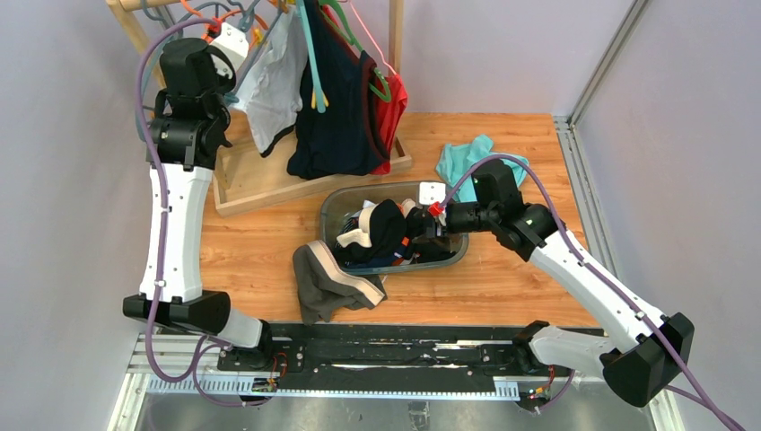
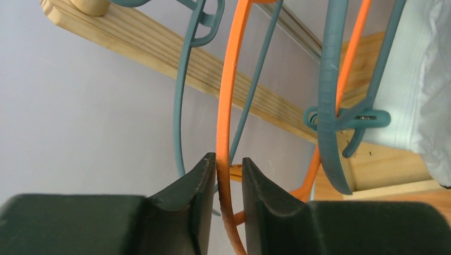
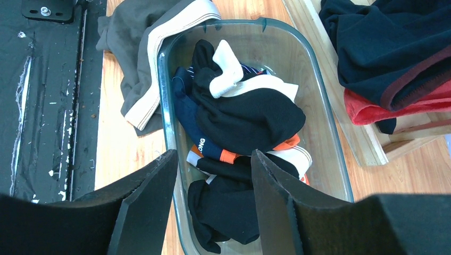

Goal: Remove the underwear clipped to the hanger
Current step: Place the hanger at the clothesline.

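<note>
My left gripper (image 1: pixel 224 34) is up at the wooden rack, its jaws slightly open around the wire of an orange hanger (image 2: pixel 224 122). White-grey underwear (image 1: pixel 274 85) hangs beside it, held by a teal hanger clip (image 2: pixel 367 118); its cloth (image 2: pixel 425 79) fills the right of the left wrist view. My right gripper (image 3: pixel 213 175) is open and empty, low over a clear bin (image 3: pixel 166 106) holding black briefs (image 3: pixel 250 119) with white waistbands. Dark grey-brown briefs with a beige waistband (image 1: pixel 328 280) lie on the table against the bin's near left corner.
A navy tank top with red trim (image 1: pixel 336 99) and a red garment (image 1: pixel 397 103) hang from the rack, over its wooden base (image 1: pixel 260 184). A teal cloth (image 1: pixel 462 157) lies behind the bin. Several teal hangers (image 2: pixel 330 79) crowd around the orange one.
</note>
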You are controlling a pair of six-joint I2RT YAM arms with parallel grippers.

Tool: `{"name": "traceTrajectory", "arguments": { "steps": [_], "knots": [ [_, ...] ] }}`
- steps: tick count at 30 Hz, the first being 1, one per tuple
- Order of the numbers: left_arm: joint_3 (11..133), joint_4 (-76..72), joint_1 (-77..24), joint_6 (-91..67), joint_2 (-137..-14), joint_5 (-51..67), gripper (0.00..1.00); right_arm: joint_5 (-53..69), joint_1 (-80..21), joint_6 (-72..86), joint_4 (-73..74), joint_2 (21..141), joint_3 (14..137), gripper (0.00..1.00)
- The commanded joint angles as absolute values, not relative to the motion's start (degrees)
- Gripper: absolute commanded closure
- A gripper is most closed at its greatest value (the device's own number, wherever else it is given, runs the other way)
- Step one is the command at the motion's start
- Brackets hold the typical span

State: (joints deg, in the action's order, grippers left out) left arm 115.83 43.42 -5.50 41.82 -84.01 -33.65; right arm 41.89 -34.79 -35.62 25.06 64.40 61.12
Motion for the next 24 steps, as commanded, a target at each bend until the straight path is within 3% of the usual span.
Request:
{"name": "traceTrajectory", "arguments": {
  "steps": [1, 10, 17, 24],
  "knots": [
    [115.49, 44.57, -5.8, 42.3, -81.48, -35.49, 0.67, 41.65, -35.75, -35.9, 25.47, 63.81, 60.74, 0.46],
    [112.24, 43.54, -5.8, 42.07, -76.07, -35.03, 0.42, 41.61, -35.75, -35.75, 25.65, 64.07, 60.73, 0.46],
    [104.59, 41.94, -5.8, 40.23, -69.63, -32.32, 0.33, 41.57, -35.76, -35.74, 25.75, 64.53, 60.78, 0.46],
    [99.36, 44.42, -5.8, 32.91, -63.03, -19.56, 0.28, 41.4, -35.77, -35.64, 25.88, 65.39, 60.81, 0.45]
  ]
}}
